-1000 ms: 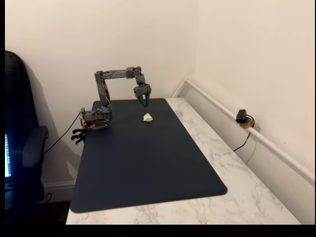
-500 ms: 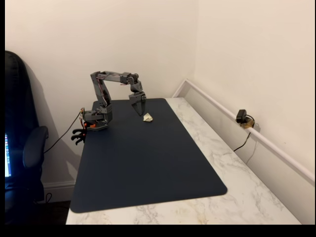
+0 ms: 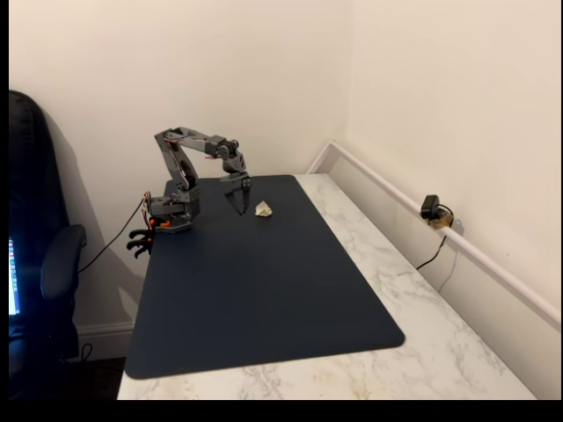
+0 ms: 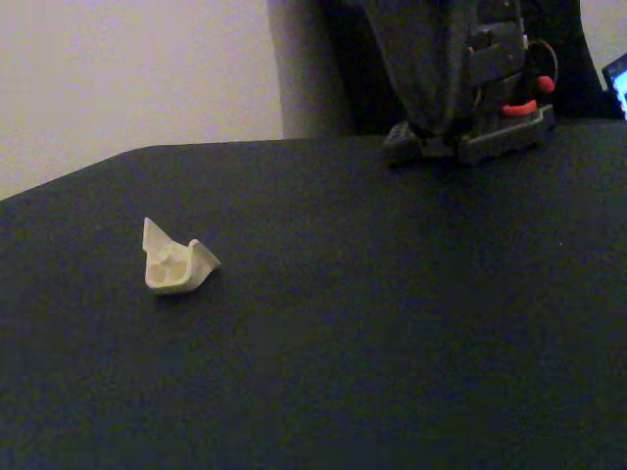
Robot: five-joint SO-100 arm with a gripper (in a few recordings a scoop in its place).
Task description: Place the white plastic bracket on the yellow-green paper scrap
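The white plastic bracket [image 3: 263,209] lies on the dark blue mat [image 3: 264,290] near its far edge; up close it is a cream, wedge-shaped piece [image 4: 174,264] resting alone on the dark surface. My gripper [image 3: 240,207] points straight down just left of the bracket, its tip low over the mat and apart from the piece. The fingers come together in one thin point with nothing between them. The yellow-green paper scrap is out of view.
The arm's base [image 3: 171,215] is clamped at the mat's far left corner and is seen again as a grey block with red parts [image 4: 480,137]. White marble table [image 3: 413,290] lies right of the mat. A small camera [image 3: 431,209] sits on the wall rail. A black chair [image 3: 35,255] stands at left.
The gripper has swung left and come down, from above and behind the bracket to a spot beside it on its left. The bracket has not moved.
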